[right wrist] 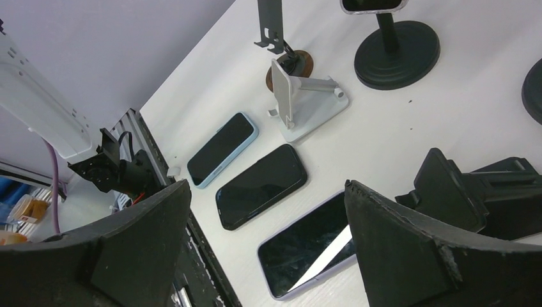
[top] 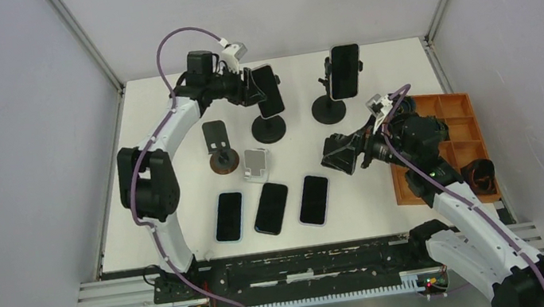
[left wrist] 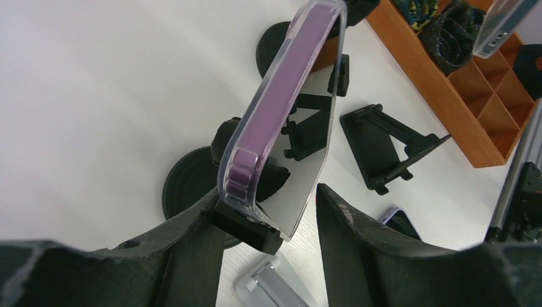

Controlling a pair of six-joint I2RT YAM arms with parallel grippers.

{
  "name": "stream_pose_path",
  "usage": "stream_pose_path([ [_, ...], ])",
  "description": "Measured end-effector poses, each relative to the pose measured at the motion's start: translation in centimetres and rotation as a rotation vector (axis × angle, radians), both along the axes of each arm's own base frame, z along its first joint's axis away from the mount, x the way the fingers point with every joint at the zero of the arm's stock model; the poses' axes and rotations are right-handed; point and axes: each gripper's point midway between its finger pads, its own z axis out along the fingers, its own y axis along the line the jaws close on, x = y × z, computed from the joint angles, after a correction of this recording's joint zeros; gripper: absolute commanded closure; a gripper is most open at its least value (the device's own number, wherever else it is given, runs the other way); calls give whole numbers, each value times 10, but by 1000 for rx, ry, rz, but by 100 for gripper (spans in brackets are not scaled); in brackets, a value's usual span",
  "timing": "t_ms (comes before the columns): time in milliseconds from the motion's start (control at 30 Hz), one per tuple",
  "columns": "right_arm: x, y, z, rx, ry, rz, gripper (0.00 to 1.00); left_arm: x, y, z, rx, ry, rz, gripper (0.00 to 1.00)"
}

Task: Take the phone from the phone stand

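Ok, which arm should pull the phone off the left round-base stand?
Left. Its claw straddles the phone on that stand, a finger on either side, not yet closed. The right claw hangs open and well away, near the folding black stand, gripping nothing.

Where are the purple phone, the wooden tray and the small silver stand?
purple phone (left wrist: 281, 93), left wrist view, its purple side edge.
wooden tray (top: 455, 105), top external view, bare compartment floor.
silver stand (right wrist: 316, 110), right wrist view, its flat base.
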Motion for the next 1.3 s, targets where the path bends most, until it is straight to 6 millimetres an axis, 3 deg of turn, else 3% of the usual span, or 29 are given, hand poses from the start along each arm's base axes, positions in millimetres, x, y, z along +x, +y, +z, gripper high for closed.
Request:
stream_pose_path([
  [300,-4,2,-2,-2,12,16,6,-4,-6,10,-20,15,-60,69],
  [467,-5,2,-5,-8,22,23,8,-1,-8,12,-7,16,-76,97],
  [1033,-4,6,-11,-3,57,36,10,-25,4,23,84,1,-157,98],
  [1300,0,24,-10,-11,71,71,14,-39,5,50,74,-38,-172,98],
])
